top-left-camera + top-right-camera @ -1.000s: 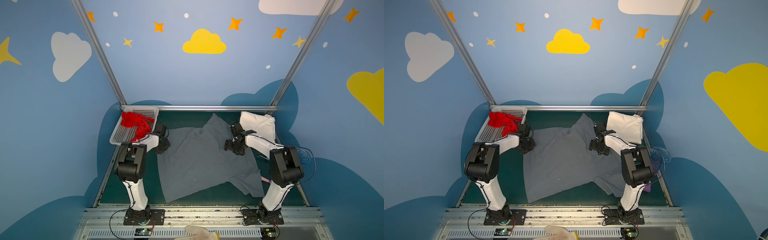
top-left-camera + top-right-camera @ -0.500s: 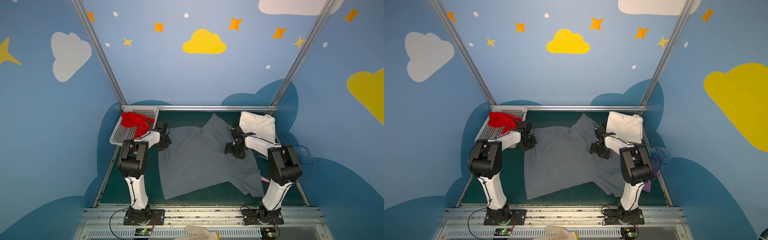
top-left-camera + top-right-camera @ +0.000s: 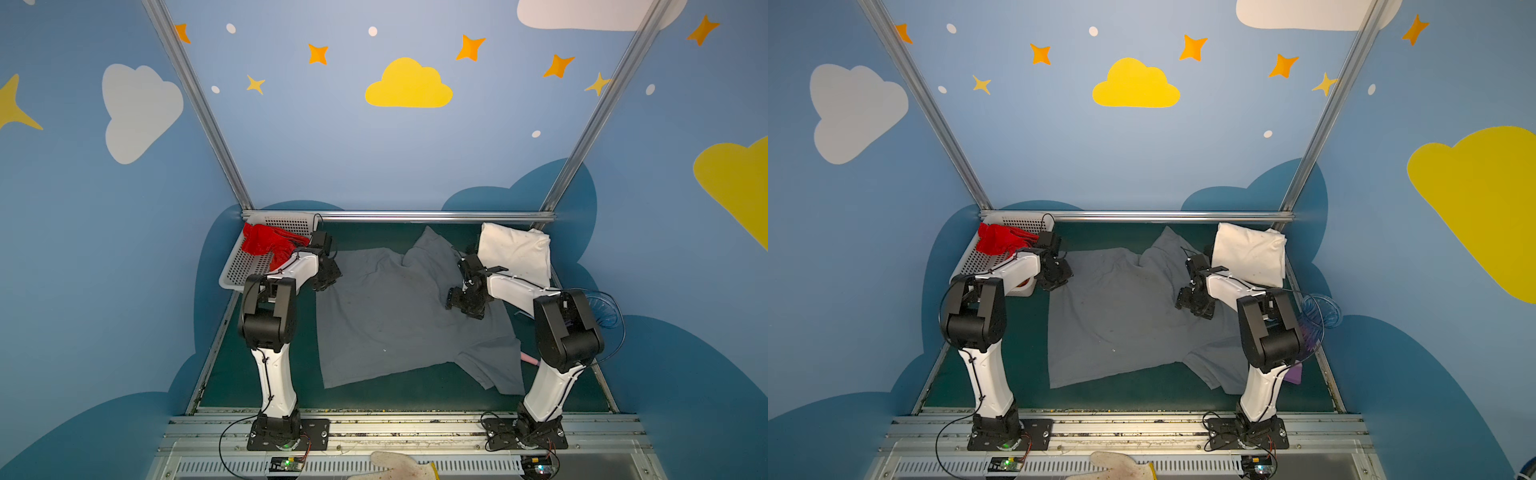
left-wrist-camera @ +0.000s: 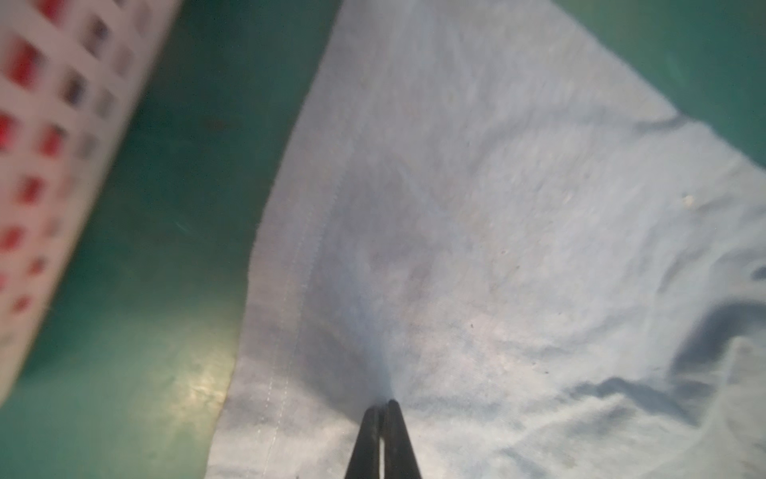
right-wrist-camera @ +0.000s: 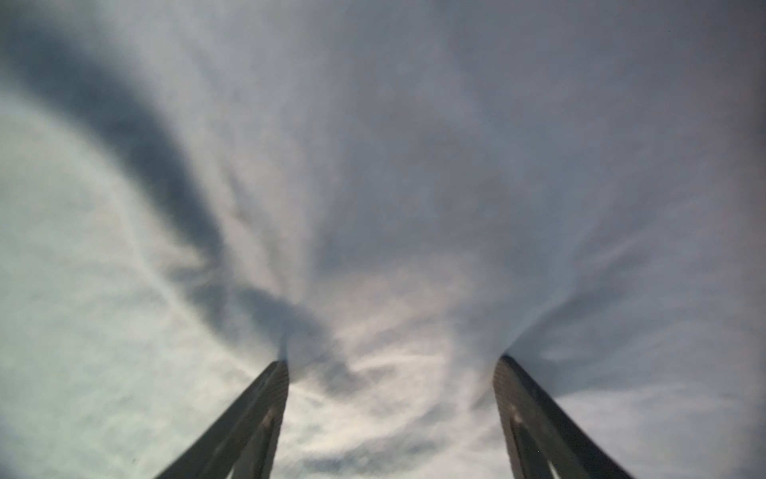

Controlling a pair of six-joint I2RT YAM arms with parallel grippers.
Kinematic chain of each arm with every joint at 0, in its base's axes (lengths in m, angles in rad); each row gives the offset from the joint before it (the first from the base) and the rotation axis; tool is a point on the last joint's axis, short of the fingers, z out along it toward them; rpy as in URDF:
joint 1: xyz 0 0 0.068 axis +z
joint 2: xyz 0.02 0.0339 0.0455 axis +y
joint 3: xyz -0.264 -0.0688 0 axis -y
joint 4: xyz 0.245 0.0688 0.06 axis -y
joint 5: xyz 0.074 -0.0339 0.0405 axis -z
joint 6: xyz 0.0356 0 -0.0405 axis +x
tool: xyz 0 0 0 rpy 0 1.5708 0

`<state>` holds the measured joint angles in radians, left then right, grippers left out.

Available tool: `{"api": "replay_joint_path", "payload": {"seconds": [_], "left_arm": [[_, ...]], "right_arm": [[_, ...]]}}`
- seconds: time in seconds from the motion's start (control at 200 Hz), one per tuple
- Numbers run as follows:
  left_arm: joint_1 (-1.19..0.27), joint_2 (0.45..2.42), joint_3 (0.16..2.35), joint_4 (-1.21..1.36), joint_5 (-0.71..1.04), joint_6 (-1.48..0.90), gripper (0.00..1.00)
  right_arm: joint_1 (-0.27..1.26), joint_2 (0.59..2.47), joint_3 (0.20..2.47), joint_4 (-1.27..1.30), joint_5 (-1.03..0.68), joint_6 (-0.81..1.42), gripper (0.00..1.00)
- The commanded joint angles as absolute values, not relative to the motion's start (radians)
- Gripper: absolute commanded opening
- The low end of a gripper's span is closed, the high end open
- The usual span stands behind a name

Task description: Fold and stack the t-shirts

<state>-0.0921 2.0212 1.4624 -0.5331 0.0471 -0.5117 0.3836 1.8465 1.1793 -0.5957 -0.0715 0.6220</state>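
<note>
the grey t-shirt [image 3: 386, 316] is lying spread across the middle of your green worktop [image 3: 374, 395], its far tip reaching almost to the back rail [image 3: 395, 216] and its near sleeve trailing beside the right arm [image 3: 557, 324]. you're getting open room along the near edge, plus a narrow green strip between its stitched hem [image 4: 290, 290] and the white basket [image 3: 245, 270], where the red t-shirt [image 3: 266, 245] is sitting. the cream-white t-shirt [image 3: 515, 253] is lying folded in the far right corner. your left tool [image 4: 383, 408] is pinching tight on the grey cloth just inside that hem. your right tool [image 5: 391, 365] is standing wide, both fingertips [image 5: 277, 373] pressing into the grey cloth, gripping nothing.
</note>
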Motion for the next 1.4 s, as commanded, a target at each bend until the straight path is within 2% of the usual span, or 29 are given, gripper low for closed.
{"api": "replay_joint_path", "payload": {"seconds": [0.0, 0.18, 0.48, 0.556, 0.616, 0.726, 0.836, 0.876, 0.916, 1.251, 1.396], "left_arm": [[-0.081, 2.007, 1.495, -0.566, 0.035, -0.502, 0.04], [-0.081, 1.999, 1.505, -0.568, 0.04, -0.499, 0.04], [-0.083, 2.003, 1.549, -0.572, 0.06, -0.496, 0.04], [-0.084, 2.024, 1.595, -0.58, 0.08, -0.493, 0.2], [-0.087, 2.055, 1.647, -0.601, 0.087, -0.486, 0.38], [-0.091, 2.135, 1.767, -0.651, 0.095, -0.464, 0.48], [-0.1, 2.209, 1.878, -0.699, 0.091, -0.44, 0.49], [-0.105, 2.234, 1.914, -0.717, 0.083, -0.431, 0.54], [-0.111, 2.257, 1.945, -0.732, 0.07, -0.421, 0.55], [-0.127, 2.39, 2.095, -0.829, -0.009, -0.365, 0.69], [-0.129, 2.411, 2.123, -0.843, -0.032, -0.354, 0.7]], "right_arm": [[0.44, 1.901, 1.15, -0.607, -0.213, 0.676, 0.78], [0.523, 1.861, 1.108, -0.58, -0.291, 0.743, 0.78], [0.654, 1.859, 1.141, -0.573, -0.298, 0.795, 0.77], [0.665, 1.857, 1.166, -0.594, -0.31, 0.797, 0.77], [0.672, 1.84, 1.181, -0.624, -0.29, 0.796, 0.78], [0.674, 1.776, 1.211, -0.693, -0.201, 0.772, 0.81], [0.655, 1.728, 1.246, -0.78, -0.077, 0.735, 0.83], [0.639, 1.715, 1.249, -0.803, -0.045, 0.727, 0.83], [0.614, 1.708, 1.238, -0.807, -0.028, 0.717, 0.84], [0.416, 1.813, 1.187, -0.763, 0.028, 0.629, 0.84], [0.335, 1.845, 1.167, -0.739, 0.004, 0.635, 0.83]]}}
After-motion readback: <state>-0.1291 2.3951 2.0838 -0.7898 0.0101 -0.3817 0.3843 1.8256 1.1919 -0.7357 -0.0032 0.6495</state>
